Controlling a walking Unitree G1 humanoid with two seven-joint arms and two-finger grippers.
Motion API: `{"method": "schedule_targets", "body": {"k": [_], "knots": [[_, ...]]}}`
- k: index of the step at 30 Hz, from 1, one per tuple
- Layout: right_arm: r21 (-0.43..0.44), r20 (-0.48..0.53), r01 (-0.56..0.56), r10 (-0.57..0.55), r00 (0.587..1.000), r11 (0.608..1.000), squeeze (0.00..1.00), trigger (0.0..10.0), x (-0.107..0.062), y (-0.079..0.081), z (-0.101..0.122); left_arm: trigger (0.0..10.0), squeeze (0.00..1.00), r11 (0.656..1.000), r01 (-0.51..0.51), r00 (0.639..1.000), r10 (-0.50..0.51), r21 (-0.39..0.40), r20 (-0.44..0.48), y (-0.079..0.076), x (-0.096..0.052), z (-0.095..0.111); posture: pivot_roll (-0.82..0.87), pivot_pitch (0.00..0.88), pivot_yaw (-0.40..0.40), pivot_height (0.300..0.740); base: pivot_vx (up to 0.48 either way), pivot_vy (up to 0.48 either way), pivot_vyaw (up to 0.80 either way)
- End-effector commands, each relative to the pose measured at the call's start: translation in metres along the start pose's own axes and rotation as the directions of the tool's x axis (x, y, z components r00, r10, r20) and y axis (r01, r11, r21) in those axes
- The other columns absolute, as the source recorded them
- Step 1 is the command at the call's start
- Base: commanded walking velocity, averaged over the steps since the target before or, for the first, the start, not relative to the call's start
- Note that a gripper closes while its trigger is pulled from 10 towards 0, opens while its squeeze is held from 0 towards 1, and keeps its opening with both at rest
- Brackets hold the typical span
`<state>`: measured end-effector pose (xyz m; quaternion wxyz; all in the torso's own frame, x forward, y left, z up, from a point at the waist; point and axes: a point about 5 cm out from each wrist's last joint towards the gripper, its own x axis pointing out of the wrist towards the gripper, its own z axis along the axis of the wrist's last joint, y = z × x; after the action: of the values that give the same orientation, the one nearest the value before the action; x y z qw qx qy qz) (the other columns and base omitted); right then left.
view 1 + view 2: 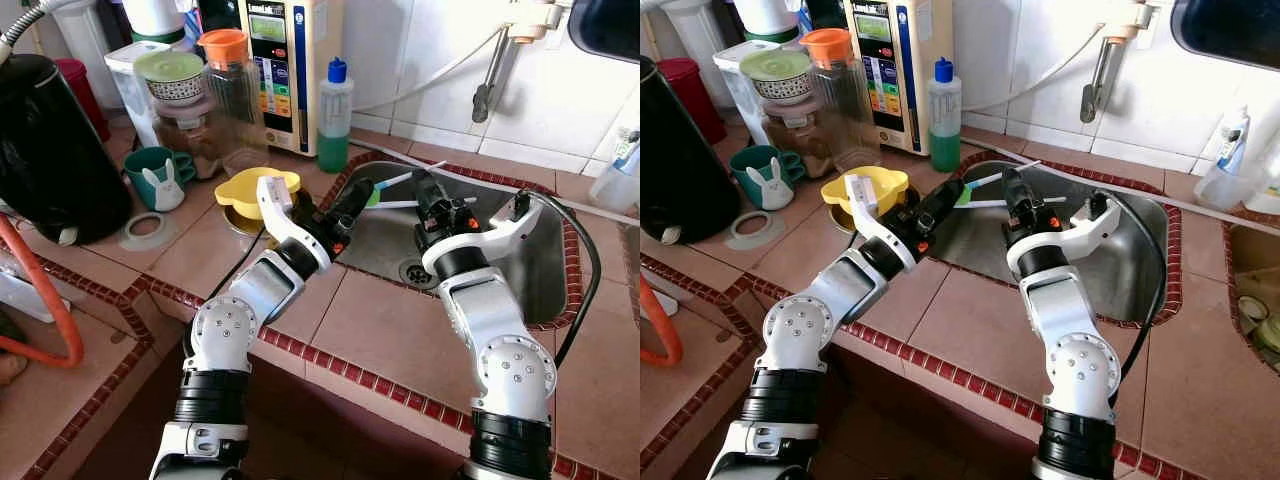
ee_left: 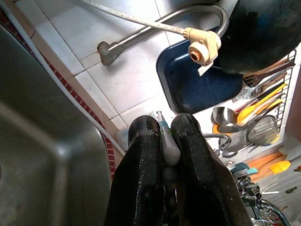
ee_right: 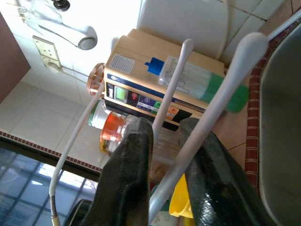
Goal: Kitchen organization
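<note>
tiled terracotta bench with red-brick trim, steel sink at its back edge. left gripper over the sink's near-left corner, clamped on a green-and-white toothbrush; right gripper pinching two white sticks mid-basin. best lifted slowly, level, clear of the rim.

Head stereo looks down at sink; wrist cams close-up.
</note>
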<state>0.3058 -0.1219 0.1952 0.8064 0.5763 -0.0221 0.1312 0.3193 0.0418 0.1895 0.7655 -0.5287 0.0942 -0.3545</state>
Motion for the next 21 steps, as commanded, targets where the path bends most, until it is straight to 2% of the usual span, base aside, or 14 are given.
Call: {"method": "schedule_targets", "body": {"k": [1, 5, 7, 8, 9, 13, 14, 15, 16, 21], "knots": [[0.075, 0.004, -0.015, 0.015, 1.000, 0.997, 0.00, 0.0, 0.0008, 0.0064, -0.0108, 6.1, 0.00, 0.999, 0.017, 1.000, -0.017, -0.037, 0.016, -0.0119, 0.0161, -0.0089, 0.07, 0.034, 0.029, 0.740, 0.000, 0.000, 0.00], [0.077, -0.002, -0.010, 0.010, 1.000, 0.997, 0.00, 0.0, -0.0005, 0.0057, -0.0127, 6.4, 0.00, 0.999, 0.022, 1.000, -0.021, -0.039, 0.014, -0.0129, 0.0162, -0.0104, 0.07, 0.034, 0.029, 0.740, 0.000, 0.000, 0.00], [0.080, -0.007, -0.007, 0.008, 1.000, 0.997, 0.00, 0.0, -0.0013, 0.0055, -0.0141, 7.8, 0.00, 0.999, 0.020, 1.000, -0.020, -0.038, 0.011, -0.0129, 0.0163, -0.0114, 0.07, 0.036, 0.031, 0.740, 0.000, 0.000, 0.00], [0.080, -0.009, -0.007, 0.007, 1.000, 0.997, 0.00, 0.0, -0.0016, 0.0056, -0.0146, 7.8, 0.00, 0.999, 0.019, 1.000, -0.019, -0.037, 0.010, -0.0128, 0.0161, -0.0115, 0.07, 0.037, 0.031, 0.740, 0.000, 0.000, 0.00], [0.081, -0.011, -0.005, 0.006, 1.000, 0.997, 0.00, 0.0, -0.0021, 0.0056, -0.0154, 10.0, 0.00, 0.999, 0.022, 1.000, -0.022, -0.037, 0.008, -0.0130, 0.0160, -0.0119, 0.07, 0.036, 0.030, 0.740, 0.000, 0.000, 0.00], [0.079, -0.011, 0.000, 0.001, 1.000, 0.997, 0.00, 0.0, -0.0019, 0.0052, -0.0152, 10.0, 0.00, 0.999, 0.023, 1.000, -0.023, -0.041, 0.003, -0.0131, 0.0164, -0.0142, 0.07, 0.038, 0.029, 0.740, 0.000, 0.000, 0.00], [0.078, -0.010, 0.000, 0.001, 1.000, 0.997, 0.00, 0.0, -0.0017, 0.0052, -0.0149, 10.0, 0.40, 1.000, 0.008, 1.000, -0.008, -0.028, 0.001, -0.0118, 0.0164, -0.0147, 0.07, 0.038, 0.029, 0.740, 0.000, 0.000, 0.00], [0.077, -0.010, 0.000, 0.001, 1.000, 0.997, 0.00, 0.0, -0.0015, 0.0052, -0.0148, 10.0, 0.40, 1.000, -0.002, 1.000, 0.002, -0.019, -0.001, -0.0109, 0.0164, -0.0151, 0.07, 0.038, 0.029, 0.740, 0.000, 0.000, 0.00], [0.071, -0.007, 0.000, 0.001, 1.000, 0.997, 0.00, 0.0, -0.0008, 0.0054, -0.0138, 10.0, 1.00, 1.000, -0.005, 1.000, 0.005, -0.031, -0.002, -0.0100, 0.0161, -0.0164, 0.07, 0.039, 0.029, 0.740, 0.000, 0.000, 0.00], [0.040, 0.001, 0.005, -0.005, 1.000, 0.999, 0.00, 0.0, 0.0002, 0.0047, -0.0112, 10.0, 1.00, 0.999, -0.029, 1.000, 0.029, -0.021, -0.002, -0.0073, 0.0154, -0.0175, 0.07, 0.039, 0.028, 0.740, 0.000, 0.000, 0.00]]}}
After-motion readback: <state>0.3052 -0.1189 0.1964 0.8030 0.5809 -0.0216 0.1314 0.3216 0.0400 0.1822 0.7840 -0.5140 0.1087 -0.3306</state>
